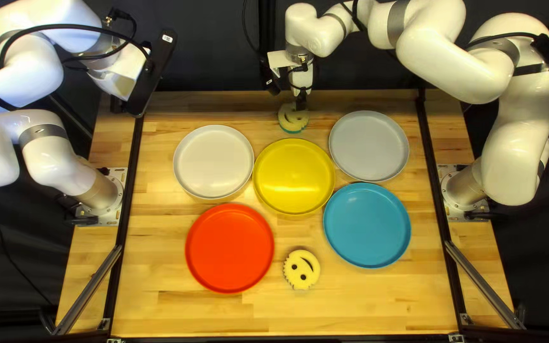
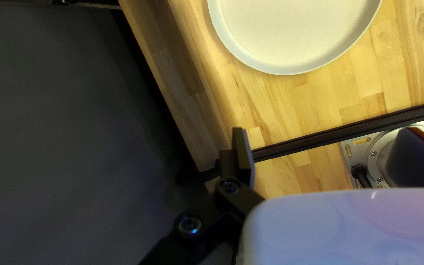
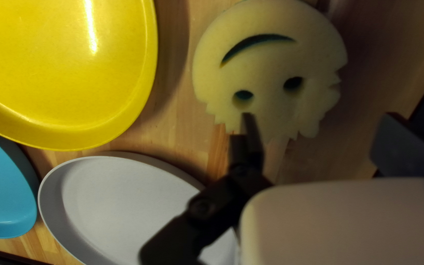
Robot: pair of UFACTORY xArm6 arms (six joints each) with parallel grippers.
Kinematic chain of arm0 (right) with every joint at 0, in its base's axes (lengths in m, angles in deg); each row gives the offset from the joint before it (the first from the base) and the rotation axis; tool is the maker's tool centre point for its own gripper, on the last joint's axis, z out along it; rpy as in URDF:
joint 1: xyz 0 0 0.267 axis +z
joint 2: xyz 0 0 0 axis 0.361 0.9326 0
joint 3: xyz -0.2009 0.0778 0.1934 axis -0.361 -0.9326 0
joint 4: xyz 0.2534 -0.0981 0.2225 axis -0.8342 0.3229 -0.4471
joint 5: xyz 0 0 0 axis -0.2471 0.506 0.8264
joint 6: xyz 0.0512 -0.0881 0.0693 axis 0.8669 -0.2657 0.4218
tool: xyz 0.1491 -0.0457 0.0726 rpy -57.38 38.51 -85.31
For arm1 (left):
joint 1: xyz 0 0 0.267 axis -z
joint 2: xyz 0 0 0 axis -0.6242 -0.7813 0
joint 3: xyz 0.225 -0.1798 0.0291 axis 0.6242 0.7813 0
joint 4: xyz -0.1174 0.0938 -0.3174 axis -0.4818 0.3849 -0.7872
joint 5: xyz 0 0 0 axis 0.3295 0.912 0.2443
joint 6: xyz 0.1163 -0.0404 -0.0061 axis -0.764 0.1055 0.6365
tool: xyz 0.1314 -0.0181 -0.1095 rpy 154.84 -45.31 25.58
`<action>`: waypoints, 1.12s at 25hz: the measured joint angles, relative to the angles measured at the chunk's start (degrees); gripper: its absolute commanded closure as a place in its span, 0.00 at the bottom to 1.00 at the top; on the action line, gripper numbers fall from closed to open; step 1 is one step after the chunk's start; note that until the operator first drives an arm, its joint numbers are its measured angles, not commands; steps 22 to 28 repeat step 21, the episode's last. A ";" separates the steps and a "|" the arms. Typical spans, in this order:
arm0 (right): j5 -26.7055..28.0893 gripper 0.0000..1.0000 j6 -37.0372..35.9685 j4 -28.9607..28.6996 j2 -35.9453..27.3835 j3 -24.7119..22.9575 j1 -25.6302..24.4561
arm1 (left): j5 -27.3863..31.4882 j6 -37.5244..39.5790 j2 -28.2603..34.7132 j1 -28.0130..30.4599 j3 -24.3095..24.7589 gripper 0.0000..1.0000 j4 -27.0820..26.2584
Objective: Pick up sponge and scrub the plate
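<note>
In the top left view the left tool (image 1: 118,105) hangs by the far left corner, the right tool (image 1: 301,99) close over a sponge (image 1: 293,116) beyond the yellow plate (image 1: 294,176), and both wrist views show their own tool wide, the right one with the sponge ahead.

Both the left arm (image 1: 23,73) and the right arm (image 1: 440,54) are glossy white, built of rounded tubes and bulging elbows, with grey bands (image 1: 41,133) at the joints. Black cables (image 1: 71,26) loop along them, held by black straps (image 1: 537,68). Each stands on a silvery base plate (image 1: 109,215) fixed with small screws (image 2: 373,153). The left arm ends in a long black bar (image 1: 146,81) bearing a small white label (image 1: 167,38). The jaws are black and flat-sided, on black links (image 2: 168,245) with round, shiny bolts (image 2: 190,225).
</note>
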 measured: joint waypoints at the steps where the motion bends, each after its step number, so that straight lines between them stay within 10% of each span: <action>1: -0.27 0.00 -0.11 -0.17 -1.48 -1.58 -0.08 | 0.00 0.00 0.00 0.00 0.00 0.00 0.00; 19: 2.34 0.00 -10.11 -3.76 -42.81 -36.12 -6.59 | 0.00 0.00 0.00 0.00 0.00 0.00 0.00; 28: 4.19 0.00 -10.52 -3.13 -47.16 -38.69 -6.98 | 0.00 0.00 0.00 0.00 0.00 0.00 0.00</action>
